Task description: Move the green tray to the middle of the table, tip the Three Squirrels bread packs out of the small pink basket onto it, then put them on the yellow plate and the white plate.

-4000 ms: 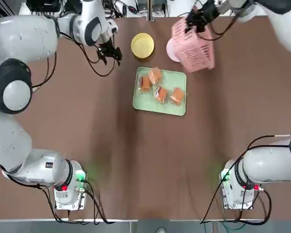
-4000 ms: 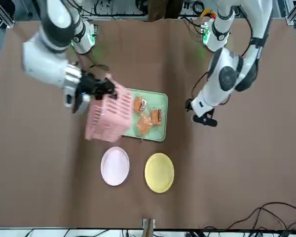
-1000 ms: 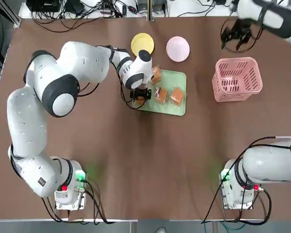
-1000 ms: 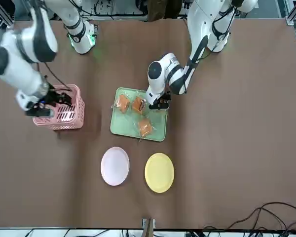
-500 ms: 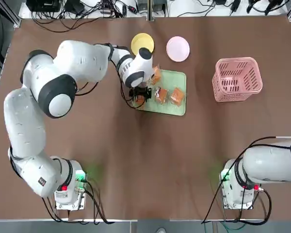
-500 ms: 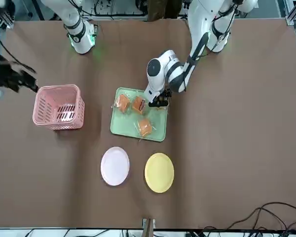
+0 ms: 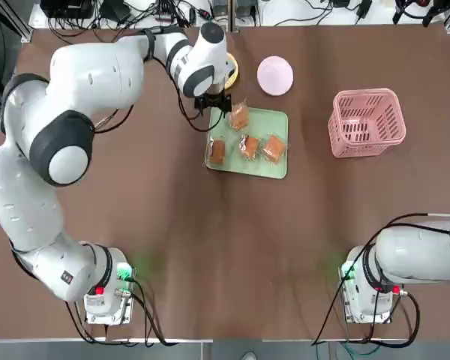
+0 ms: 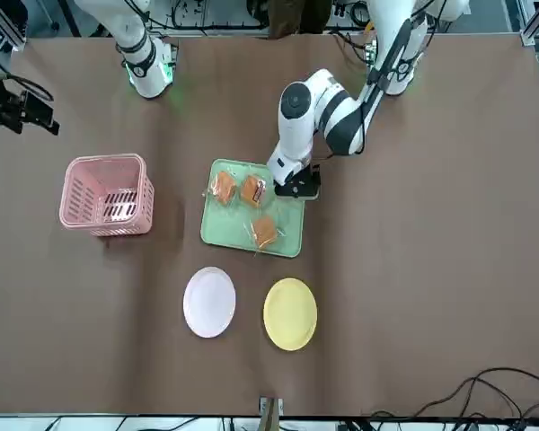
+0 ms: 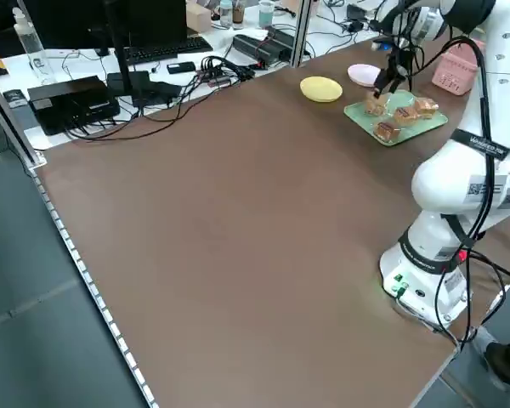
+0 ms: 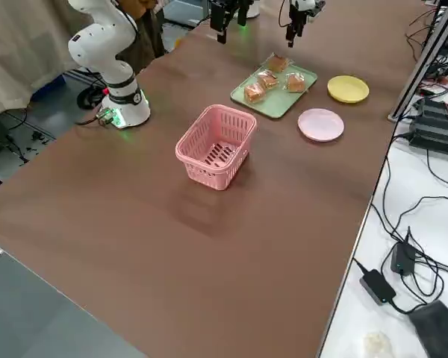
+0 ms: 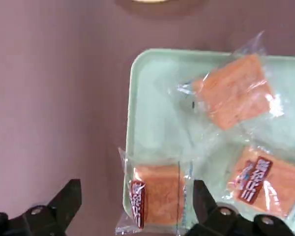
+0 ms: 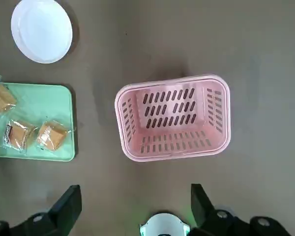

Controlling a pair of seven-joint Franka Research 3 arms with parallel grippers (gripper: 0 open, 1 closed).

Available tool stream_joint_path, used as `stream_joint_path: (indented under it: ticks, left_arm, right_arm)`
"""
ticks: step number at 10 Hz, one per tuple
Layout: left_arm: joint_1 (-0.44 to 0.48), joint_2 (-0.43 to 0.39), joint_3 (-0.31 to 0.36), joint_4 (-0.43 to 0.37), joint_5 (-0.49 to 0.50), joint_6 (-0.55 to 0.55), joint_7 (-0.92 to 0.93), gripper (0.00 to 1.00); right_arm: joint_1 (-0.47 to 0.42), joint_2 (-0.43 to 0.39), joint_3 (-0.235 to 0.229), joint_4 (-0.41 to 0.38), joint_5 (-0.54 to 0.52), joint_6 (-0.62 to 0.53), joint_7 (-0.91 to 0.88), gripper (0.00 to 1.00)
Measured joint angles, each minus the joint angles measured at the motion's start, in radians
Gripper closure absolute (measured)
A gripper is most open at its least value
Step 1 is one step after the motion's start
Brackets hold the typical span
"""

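Film-wrapped orange bread point(image 11: 159, 194) is borne by the flat green tray point(image 7: 245, 166); the left fingers point(image 11: 137, 199) and right fingers point(image 12: 136, 201) are spread wide.

Twin arms: glossy white shells, black joint rings point(image 7: 62, 148), black cables point(image 9: 490, 161) along the outside. Black strap point(image 9: 483, 144) on one forearm, printed labels below it. White bases point(image 7: 109, 289), green glow, red button. Jaws point(image 11: 137, 206): matte black, angular, silver screws point(image 11: 225, 211).

2 bread packs point(image 11: 160, 196) | brown label, white Chinese characters; too blurred to read
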Motion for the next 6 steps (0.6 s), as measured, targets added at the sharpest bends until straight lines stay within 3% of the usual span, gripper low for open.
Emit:
stream_joint_path:
  ticks: [3,6]
  left_arm:
    - [-0.008,0.133,0.003,0.210,0.010,0.004,0.004,0.00]
    - [-0.013,0.287,0.007,0.358,0.010,0.031,-0.218,0.00]
  right_arm:
    - [0.008,0.000,0.004,0.018,0.000,0.000,0.019,0.02]
    - [0.030,0.000,0.009,0.019,0.000,-0.001,0.042,0.02]
